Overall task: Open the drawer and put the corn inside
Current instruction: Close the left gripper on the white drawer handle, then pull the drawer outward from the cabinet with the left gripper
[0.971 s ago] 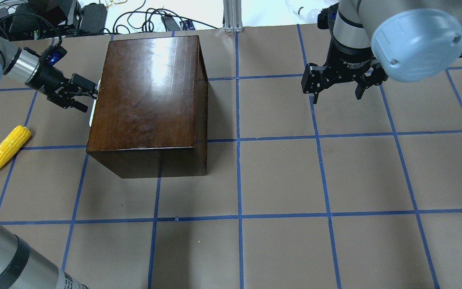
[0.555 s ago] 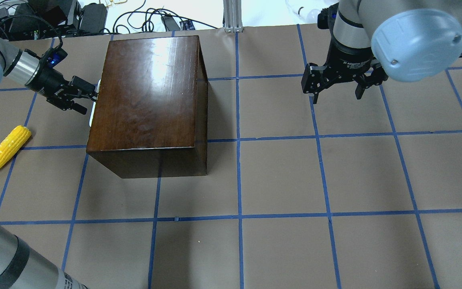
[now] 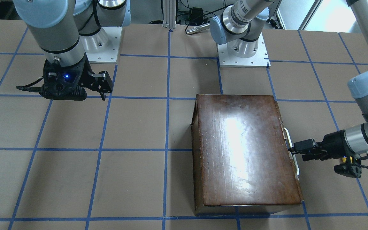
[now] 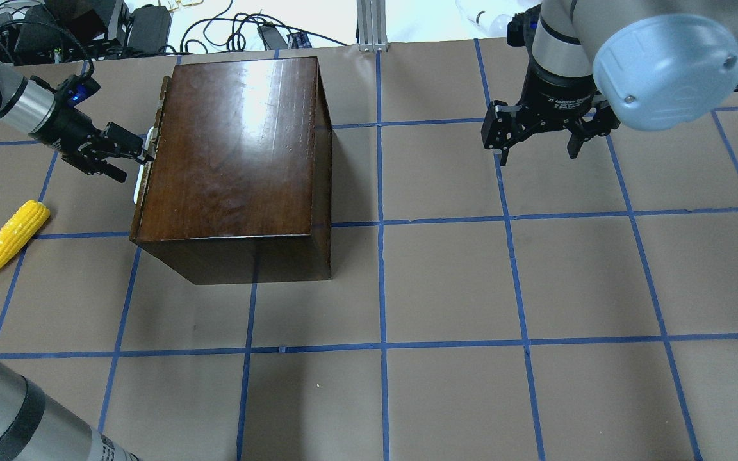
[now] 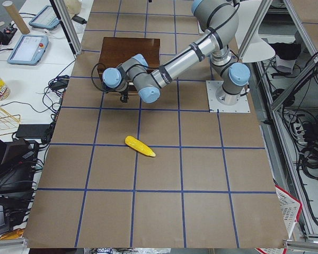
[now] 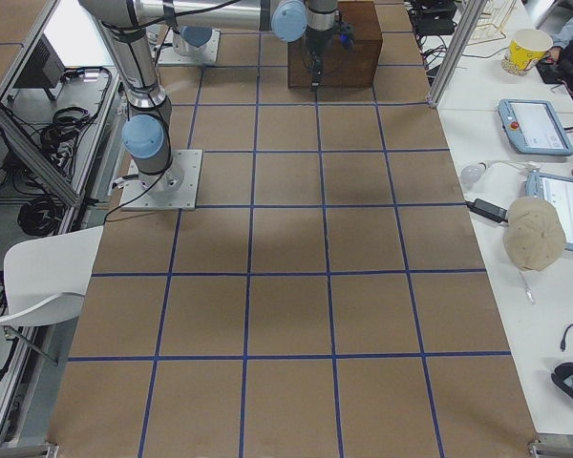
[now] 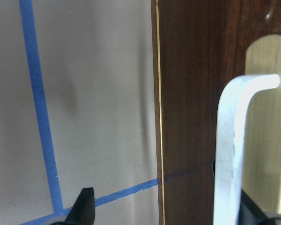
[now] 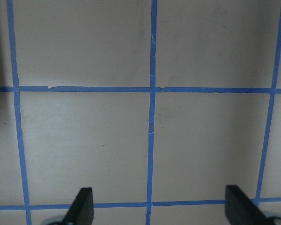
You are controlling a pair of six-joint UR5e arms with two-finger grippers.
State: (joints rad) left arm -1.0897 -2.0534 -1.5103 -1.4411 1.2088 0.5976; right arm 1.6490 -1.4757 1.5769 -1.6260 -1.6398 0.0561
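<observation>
The glossy dark-brown box (image 4: 234,147) stands at the table's back left. Its drawer (image 4: 148,150) pokes a little out of the box's left face; only the dark front panel (image 7: 187,117) and whitish handle (image 7: 229,140) show. My left gripper (image 4: 138,163) is at the handle (image 3: 294,159). Its jaws stand wide apart, one finger (image 7: 253,211) hooked against the handle, the other (image 7: 86,206) clear of it. The yellow corn (image 4: 13,237) lies on the table left of the box, also in the exterior left view (image 5: 140,146). My right gripper (image 4: 539,157) is open and empty, hovering at the back right.
The table is brown paper with a blue tape grid (image 8: 152,117). Cables and electronics (image 4: 151,25) lie beyond the back edge. The robot bases (image 3: 243,48) stand at the near side behind the box.
The left gripper has moved left, and the drawer front with its handle has come a little way out of the box. The corn and right arm have not moved.
</observation>
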